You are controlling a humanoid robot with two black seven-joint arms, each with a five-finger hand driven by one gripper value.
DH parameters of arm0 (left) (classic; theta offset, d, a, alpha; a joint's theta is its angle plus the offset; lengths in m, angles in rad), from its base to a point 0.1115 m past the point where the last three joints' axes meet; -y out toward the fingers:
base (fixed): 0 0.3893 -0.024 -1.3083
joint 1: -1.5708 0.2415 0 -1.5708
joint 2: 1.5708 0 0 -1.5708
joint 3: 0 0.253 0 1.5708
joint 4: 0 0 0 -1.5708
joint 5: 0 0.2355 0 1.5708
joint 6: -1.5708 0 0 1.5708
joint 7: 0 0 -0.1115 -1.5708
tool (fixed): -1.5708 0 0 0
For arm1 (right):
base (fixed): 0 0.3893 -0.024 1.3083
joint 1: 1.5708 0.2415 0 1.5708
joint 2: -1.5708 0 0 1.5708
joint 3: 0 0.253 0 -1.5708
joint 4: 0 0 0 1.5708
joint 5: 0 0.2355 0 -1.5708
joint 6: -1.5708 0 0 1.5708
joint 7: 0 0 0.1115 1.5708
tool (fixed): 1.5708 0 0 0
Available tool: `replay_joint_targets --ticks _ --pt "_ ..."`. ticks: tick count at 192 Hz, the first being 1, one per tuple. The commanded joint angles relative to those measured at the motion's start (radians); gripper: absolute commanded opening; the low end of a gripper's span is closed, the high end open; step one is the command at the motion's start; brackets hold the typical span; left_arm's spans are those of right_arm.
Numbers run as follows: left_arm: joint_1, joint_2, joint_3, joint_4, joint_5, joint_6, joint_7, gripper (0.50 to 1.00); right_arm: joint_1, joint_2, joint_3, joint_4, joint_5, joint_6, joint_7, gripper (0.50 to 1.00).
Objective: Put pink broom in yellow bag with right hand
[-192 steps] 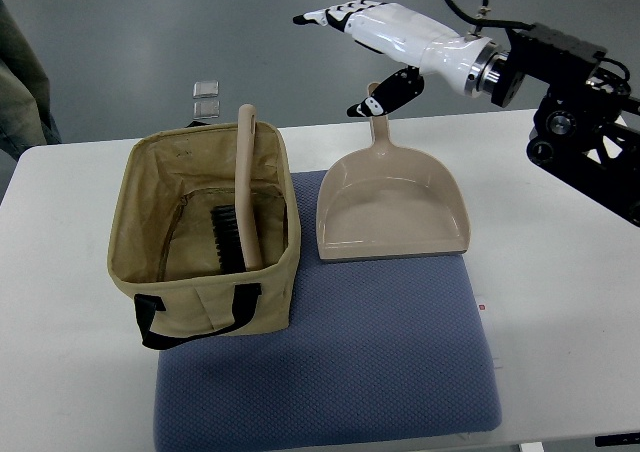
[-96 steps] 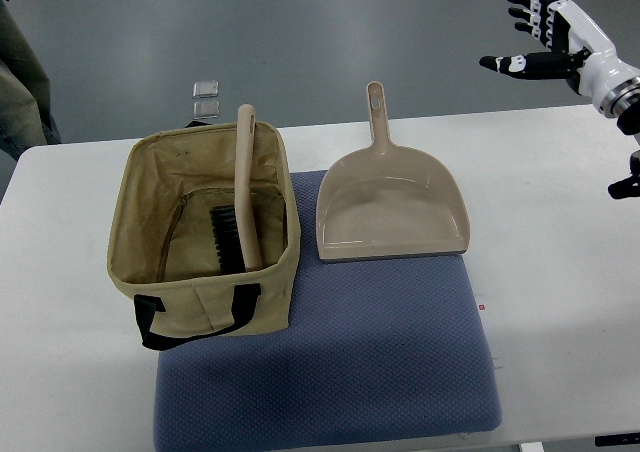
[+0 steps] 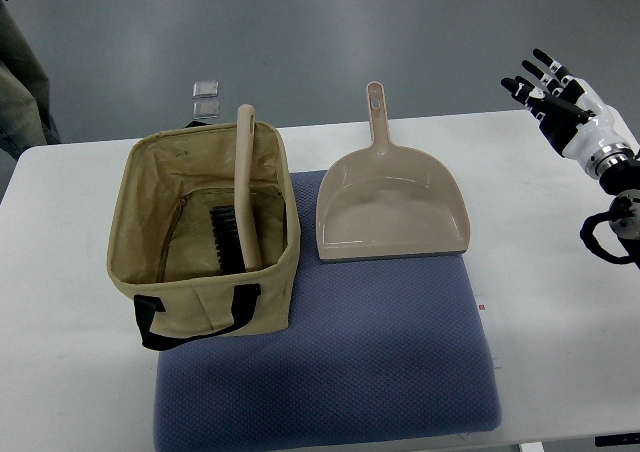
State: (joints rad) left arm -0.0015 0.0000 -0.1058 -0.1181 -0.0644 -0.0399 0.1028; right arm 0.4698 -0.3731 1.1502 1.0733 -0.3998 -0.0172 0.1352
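Beige rather than pink to look at, the broom (image 3: 244, 187) stands inside the yellow bag (image 3: 205, 237), bristles down on the bottom and handle leaning on the far rim, so the placing looks done. The right hand (image 3: 560, 102) hangs at the desk's (image 3: 70, 372) right edge, fingers spread, holding nothing, well apart from bag and dustpan (image 3: 390, 207). What remains, I judge, is retreating without brushing anything.
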Motion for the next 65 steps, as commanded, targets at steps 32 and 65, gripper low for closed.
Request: replay_joint_targets --ticks 32,65 --pt "0.0 0.0 0.0 0.0 0.0 0.0 0.0 1.0 -0.033 0.063 0.033 0.0 -0.008 0.02 0.021 0.926" --pt "0.0 0.0 0.0 0.0 0.0 0.0 0.0 1.0 -0.049 0.08 0.028 0.002 -0.013 0.022 0.023 0.926"
